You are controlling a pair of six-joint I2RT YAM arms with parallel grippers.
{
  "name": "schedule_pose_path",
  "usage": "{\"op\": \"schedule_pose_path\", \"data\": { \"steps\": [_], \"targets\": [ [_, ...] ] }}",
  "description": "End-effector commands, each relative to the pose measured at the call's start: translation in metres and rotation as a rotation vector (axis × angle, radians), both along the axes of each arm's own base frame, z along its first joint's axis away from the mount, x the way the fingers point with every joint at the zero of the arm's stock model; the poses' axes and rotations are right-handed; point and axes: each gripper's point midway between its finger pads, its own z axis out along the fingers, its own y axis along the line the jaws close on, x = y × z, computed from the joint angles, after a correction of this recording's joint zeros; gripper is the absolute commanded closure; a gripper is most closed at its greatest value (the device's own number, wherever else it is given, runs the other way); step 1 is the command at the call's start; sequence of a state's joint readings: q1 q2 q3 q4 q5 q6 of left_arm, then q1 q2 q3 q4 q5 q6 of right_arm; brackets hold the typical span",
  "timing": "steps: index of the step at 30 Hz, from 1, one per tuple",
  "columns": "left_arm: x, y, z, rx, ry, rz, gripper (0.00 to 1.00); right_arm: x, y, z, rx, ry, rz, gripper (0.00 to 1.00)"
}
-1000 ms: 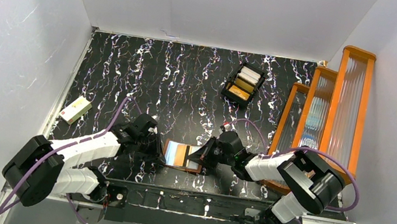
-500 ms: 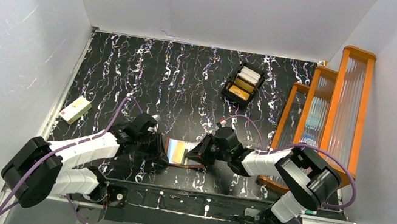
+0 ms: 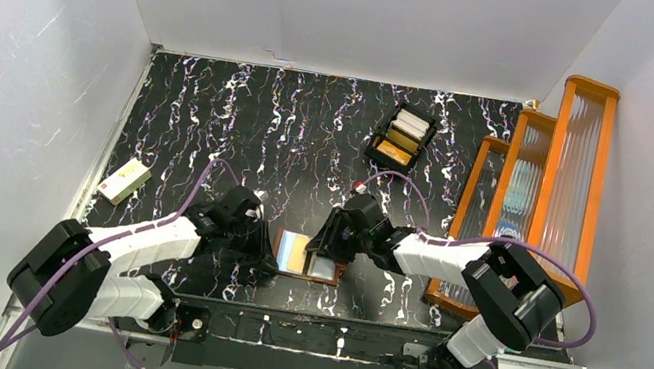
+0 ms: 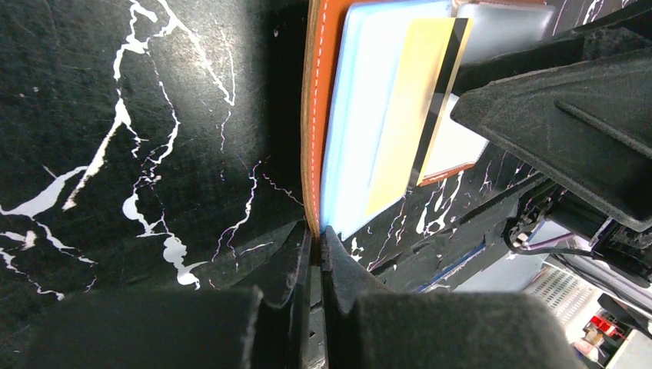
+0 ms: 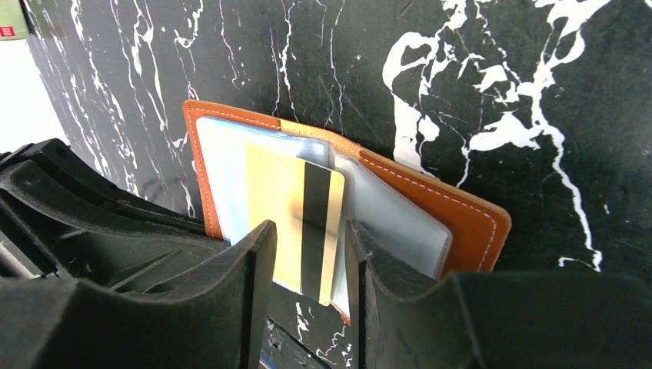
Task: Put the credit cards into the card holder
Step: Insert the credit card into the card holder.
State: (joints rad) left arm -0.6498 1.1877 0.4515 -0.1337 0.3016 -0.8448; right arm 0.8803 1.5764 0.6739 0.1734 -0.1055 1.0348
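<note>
The card holder [image 3: 293,252] lies open on the black marbled table, orange-brown leather with pale shiny pockets [image 5: 223,161]. A yellow credit card [image 5: 277,200] with a black stripe lies lengthwise across its inside [image 4: 407,108]; I cannot tell whether it sits in a pocket. My left gripper [image 4: 315,234] is shut on the holder's stitched edge [image 4: 311,115], at its left end in the top view [image 3: 268,251]. My right gripper [image 5: 311,246] hangs open just above the card, its fingers [image 5: 257,254] on either side without touching it. It comes in from the right [image 3: 329,242]. More credit cards stand in a black tray [image 3: 402,137].
A cream box [image 3: 124,180] lies by the left wall. Orange-framed ribbed panels [image 3: 526,194] stand along the right side, close behind my right arm. White walls close in the table on three sides.
The right gripper has opened and let go of the yellow card, turning a little over the holder. The left gripper has closed tighter on the holder's edge.
</note>
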Motion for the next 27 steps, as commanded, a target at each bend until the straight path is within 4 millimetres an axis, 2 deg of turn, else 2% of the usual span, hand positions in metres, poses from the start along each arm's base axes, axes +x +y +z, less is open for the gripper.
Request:
{"op": "schedule_pose_path", "data": {
  "steps": [1, 16, 24, 27],
  "targets": [
    [-0.005, -0.004, 0.006, -0.017, 0.004, -0.055, 1.0, 0.008, 0.0, 0.005, -0.035, -0.044, 0.012, 0.53],
    [0.0, -0.012, 0.012, -0.041, -0.01, -0.088, 1.0, -0.001, 0.033, 0.018, 0.103, -0.038, 0.115, 0.54],
    [-0.001, -0.012, 0.014, -0.038, -0.01, -0.09, 1.0, 0.001, 0.032, 0.024, 0.118, -0.083, 0.114, 0.65],
    [-0.001, -0.011, 0.014, -0.037, -0.008, -0.09, 1.0, -0.003, 0.034, 0.02, 0.124, -0.07, 0.141, 0.62]
  ]
}}
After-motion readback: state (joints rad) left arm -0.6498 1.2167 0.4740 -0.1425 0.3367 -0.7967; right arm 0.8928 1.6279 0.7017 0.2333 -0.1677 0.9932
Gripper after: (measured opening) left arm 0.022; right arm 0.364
